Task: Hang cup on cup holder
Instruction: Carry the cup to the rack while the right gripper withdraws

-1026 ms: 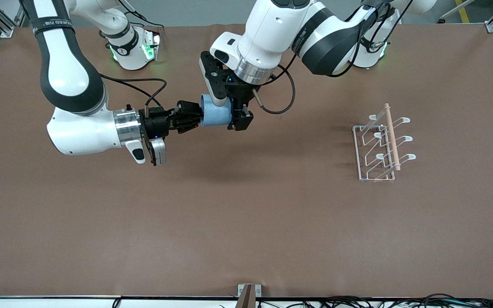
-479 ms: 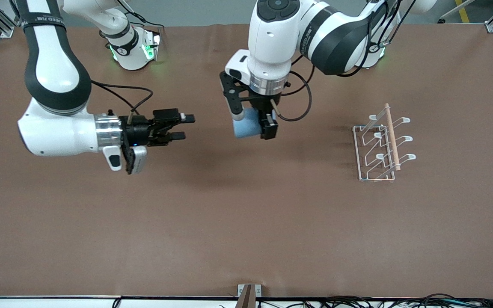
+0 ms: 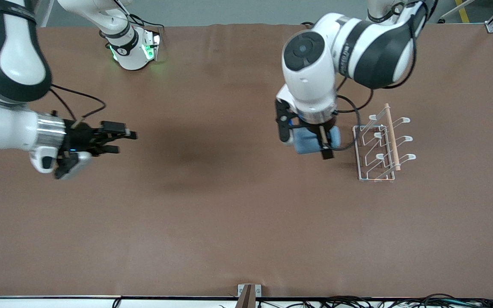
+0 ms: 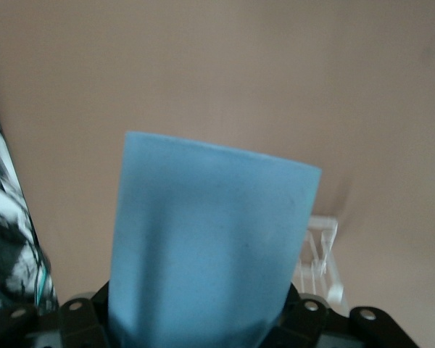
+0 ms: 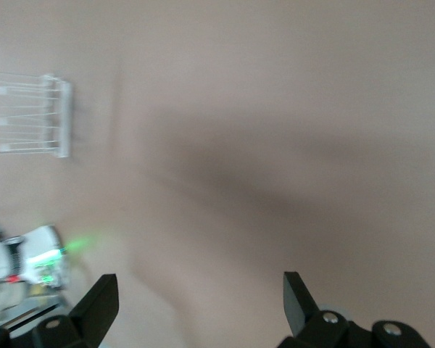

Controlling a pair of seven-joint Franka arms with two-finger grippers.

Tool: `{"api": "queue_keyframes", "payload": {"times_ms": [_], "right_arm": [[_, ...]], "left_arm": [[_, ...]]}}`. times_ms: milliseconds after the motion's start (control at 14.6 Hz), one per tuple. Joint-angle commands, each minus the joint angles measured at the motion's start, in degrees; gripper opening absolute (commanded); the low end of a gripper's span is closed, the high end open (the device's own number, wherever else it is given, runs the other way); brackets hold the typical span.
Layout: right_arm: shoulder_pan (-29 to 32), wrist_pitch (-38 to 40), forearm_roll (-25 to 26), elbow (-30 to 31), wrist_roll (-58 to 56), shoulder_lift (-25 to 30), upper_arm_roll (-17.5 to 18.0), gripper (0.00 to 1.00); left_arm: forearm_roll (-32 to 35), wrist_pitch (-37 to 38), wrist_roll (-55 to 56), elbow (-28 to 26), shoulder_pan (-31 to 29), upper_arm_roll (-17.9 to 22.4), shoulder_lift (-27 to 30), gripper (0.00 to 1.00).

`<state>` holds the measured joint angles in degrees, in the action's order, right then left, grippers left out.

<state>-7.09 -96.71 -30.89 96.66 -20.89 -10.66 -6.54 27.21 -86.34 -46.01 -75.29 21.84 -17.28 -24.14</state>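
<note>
On the brown table [image 3: 229, 222], the rack [image 3: 379, 147] stands empty toward the left arm's end. The left gripper [image 3: 308, 143] clamps the cup [image 3: 315, 141] in the air just beside it; hanging remains. A second ago both grippers held the cup mid-table; the right gripper [image 3: 120, 141], now spread empty, has withdrawn.

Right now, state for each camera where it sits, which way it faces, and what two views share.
Front view: high across the table, facing both arms; left tool holds the blue cup beside the wire cup holder.
Left wrist view: on the left wrist, looking along the cup.
Right wrist view: above the open right tool.
All three views show the holder.
</note>
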Motion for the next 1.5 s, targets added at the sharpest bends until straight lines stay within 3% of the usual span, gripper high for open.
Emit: {"api": "queue_keyframes", "payload": {"times_ms": [0,205,342,615,889,1231,1436], "right_arm": [[3.57,-3.12,11.6,1.78,0.5,4.32,0.48,1.0],[4.1,-2.87,20.74,0.73,0.5,6.26,0.48,1.0],[4.1,-2.35,26.56,-3.12,0.76,6.27,0.56,1.0],[4.28,4.92,29.04,-10.77,7.77,5.92,0.48,1.0],[4.28,10.3,28.26,-17.55,17.81,5.83,0.65,1.0],[4.63,16.29,28.95,-24.49,17.81,5.74,0.3,1.0],[4.72,16.73,29.13,-20.57,17.73,8.71,0.13,1.0]], "left_arm": [[7.65,3.89,-3.01,-2.04,-0.57,-0.39,-0.03,0.49],[17.5,5.39,-7.5,-6.95,-1.54,-0.39,-0.03,0.49],[22.95,5.92,-7.86,-11.08,-1.63,-0.3,0.06,0.49],[27.27,8.2,-7.07,-15.66,-3.73,-0.21,0.23,0.49],[29.83,8.82,-2.43,-18.83,-6.73,-0.13,0.5,0.49],[30.53,14.53,18.14,-24.71,-3.14,-0.57,-0.12,0.49],[34.66,14.53,18.5,-25.87,-3.21,-0.65,-1.43,0.49]]}}
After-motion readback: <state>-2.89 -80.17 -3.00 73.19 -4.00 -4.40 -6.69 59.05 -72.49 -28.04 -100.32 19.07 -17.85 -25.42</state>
